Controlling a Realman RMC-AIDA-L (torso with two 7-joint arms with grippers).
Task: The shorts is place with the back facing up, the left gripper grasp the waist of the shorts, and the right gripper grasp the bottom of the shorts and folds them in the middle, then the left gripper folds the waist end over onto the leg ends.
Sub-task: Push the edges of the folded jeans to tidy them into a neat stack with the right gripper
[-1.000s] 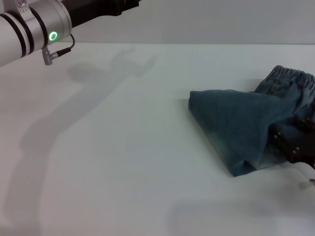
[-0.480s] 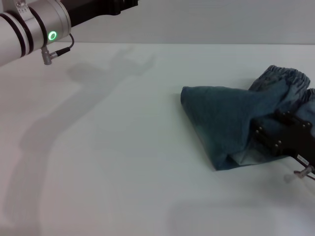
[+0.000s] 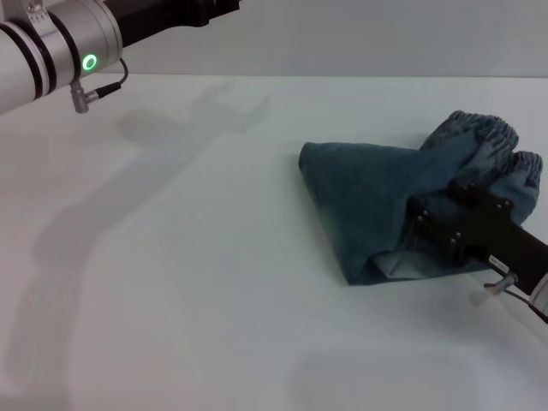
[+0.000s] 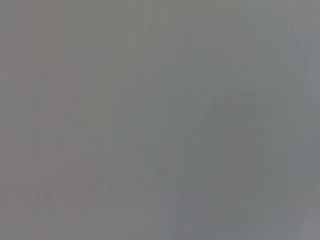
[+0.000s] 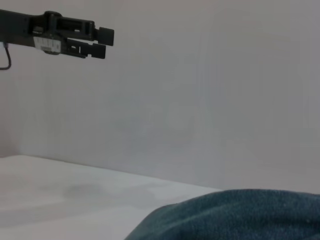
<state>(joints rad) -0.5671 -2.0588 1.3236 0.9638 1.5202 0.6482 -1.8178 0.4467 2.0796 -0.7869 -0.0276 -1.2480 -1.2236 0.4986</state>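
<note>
The blue denim shorts lie bunched on the right side of the white table, with the elastic waistband at the far right. My right gripper is low at the near right side of the heap, part open with its fingers in among the folds of the denim. The right wrist view shows the denim close below the camera. My left arm is raised at the upper left, far from the shorts. Its gripper appears only in the right wrist view, held high in the air with nothing in it.
The white table stretches bare to the left and front of the shorts. A plain wall stands behind the table. The left wrist view is a featureless grey.
My right gripper has moved left across the table, dragging the bunched shorts with it. The left arm has stayed where it was.
</note>
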